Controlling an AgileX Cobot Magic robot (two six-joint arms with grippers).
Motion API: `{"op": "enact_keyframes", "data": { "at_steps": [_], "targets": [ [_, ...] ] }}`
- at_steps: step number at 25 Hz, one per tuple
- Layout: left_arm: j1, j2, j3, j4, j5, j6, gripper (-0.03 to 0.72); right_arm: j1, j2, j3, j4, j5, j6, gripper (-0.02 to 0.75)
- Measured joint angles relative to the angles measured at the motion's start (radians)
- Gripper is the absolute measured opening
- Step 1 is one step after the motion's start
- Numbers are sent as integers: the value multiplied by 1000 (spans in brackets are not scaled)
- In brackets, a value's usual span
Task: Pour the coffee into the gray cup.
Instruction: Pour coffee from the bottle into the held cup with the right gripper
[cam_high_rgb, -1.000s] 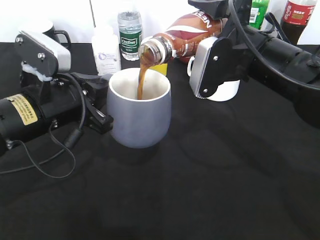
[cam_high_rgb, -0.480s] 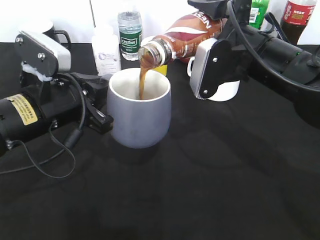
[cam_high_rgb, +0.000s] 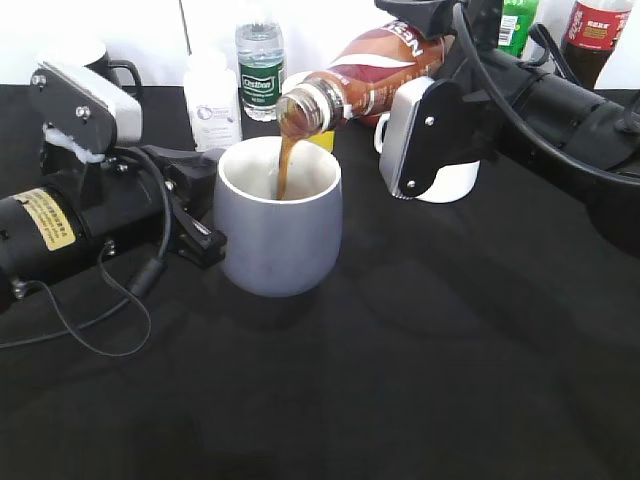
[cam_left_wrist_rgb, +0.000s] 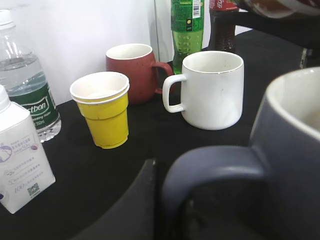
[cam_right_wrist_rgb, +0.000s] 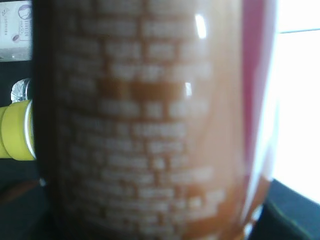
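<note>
Left arm: held well above table, gripper closed on mug handle. Right arm: raised from right, gripper clamped on tilted bottle.

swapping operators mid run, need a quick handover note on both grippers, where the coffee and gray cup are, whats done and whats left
Left gripper: at the gray cup, shut on its handle.
Right gripper: shut on the coffee bottle, holding it tipped with the mouth over the cup.
Cup is held upright above the black table, mid-left.
Done: cap is off, pour under way; a brown stream falls into the cup.
Left: finish the pour, tip the bottle upright, set it down, set the cup down and release it. Coffee remains in the bottle; the cup's fill level isn't visible.
</note>
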Motion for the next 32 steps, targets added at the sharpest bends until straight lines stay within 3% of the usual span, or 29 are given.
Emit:
{"op": "enact_keyframes", "data": {
  "at_steps": [32],
  "targets": [
    [0, 0, 0, 1, 4, 4, 52, 0, 28, 0, 7, -61, -41, 533]
  ]
}}
